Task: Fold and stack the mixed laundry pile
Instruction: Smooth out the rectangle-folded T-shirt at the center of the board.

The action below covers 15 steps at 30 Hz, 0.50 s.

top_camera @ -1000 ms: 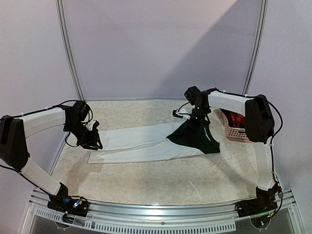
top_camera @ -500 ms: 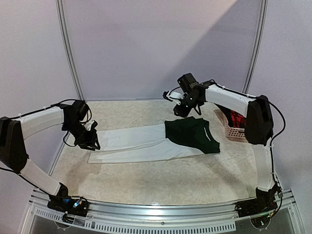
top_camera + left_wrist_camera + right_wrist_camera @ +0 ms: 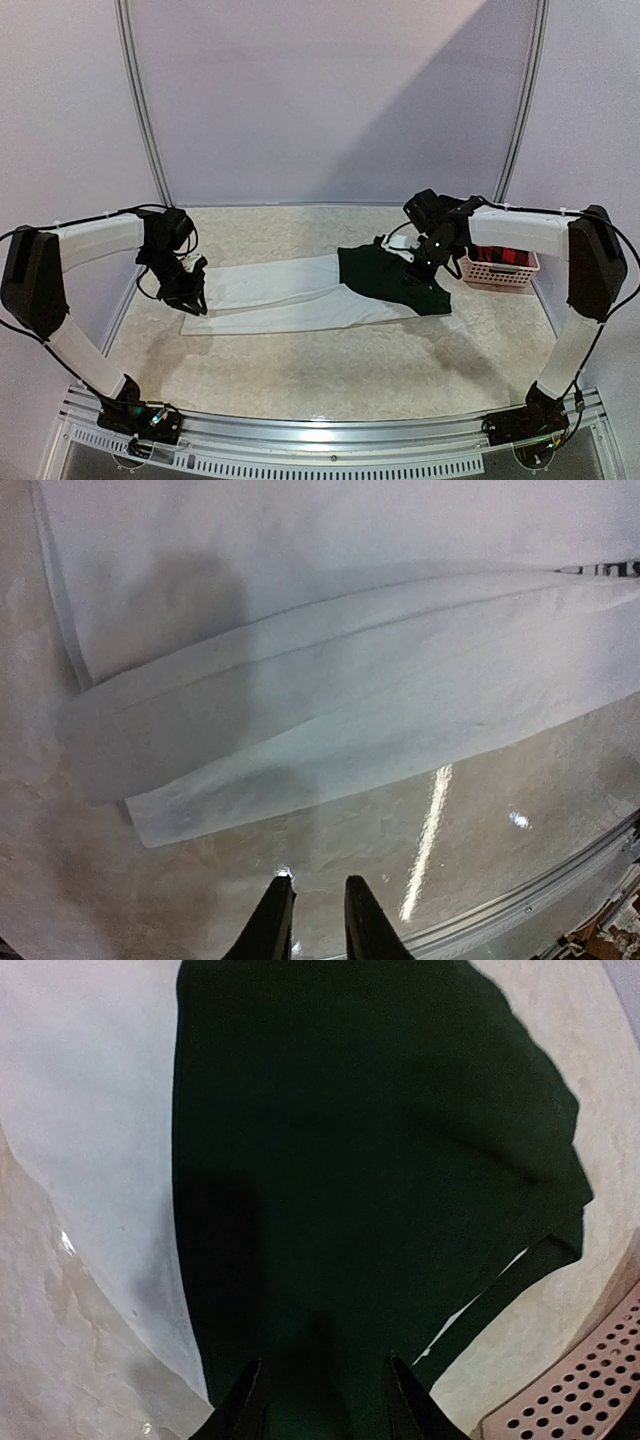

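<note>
Well, the right gripper hangs low over the dark green garment, fingers parted with only the cloth showing beneath the gap, nothing pinched that I can make out. That garment lies spread fairly flat on the right end of the long white cloth, a narrow dark strip trailing off toward the right edge. Over by the left edge the left gripper hovers just off the white cloth's end, its fingers nearly pressed together and empty. The white cloth stretches across the middle of the table from left toward right and looks doubled lengthwise, layered edges showing at its left end. I'd call the job early: two pieces laid out, neither folded small, no stack yet. The red-and-black checked shirt sits bundled in the pink basket at the right edge, untouched. The overlap seems the main snag, since the white cloth cannot be folded up while the green one rests on it, and the basket crowds the right arm.
</note>
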Each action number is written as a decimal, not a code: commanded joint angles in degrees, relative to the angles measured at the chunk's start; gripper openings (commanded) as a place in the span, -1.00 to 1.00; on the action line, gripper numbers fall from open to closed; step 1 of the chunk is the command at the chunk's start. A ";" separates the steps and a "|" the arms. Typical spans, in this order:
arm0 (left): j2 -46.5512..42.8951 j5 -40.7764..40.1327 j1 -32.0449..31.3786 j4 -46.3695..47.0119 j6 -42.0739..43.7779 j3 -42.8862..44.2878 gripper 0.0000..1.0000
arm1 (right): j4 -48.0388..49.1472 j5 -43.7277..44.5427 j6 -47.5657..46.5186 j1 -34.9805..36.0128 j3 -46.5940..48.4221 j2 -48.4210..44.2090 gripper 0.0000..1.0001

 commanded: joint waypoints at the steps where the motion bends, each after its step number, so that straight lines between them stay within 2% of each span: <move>1: 2.62 2.11 -1.94 -0.78 0.64 1.52 -0.59 | 3.27 -0.37 -0.54 -1.14 -5.32 0.12 -0.26; 8: 12.29 -2.71 -2.09 1.64 1.39 7.42 -0.55 | 4.05 -1.33 0.11 -1.17 -6.01 1.71 -0.27; 12: 19.89 -5.92 -1.68 0.82 2.99 14.83 -0.52 | 4.14 -1.19 0.12 -1.28 -6.21 1.42 -0.27; 15: 22.24 -9.50 0.41 -0.78 2.28 20.91 -0.50 | 4.25 -1.03 0.33 -1.52 -6.58 0.70 -0.27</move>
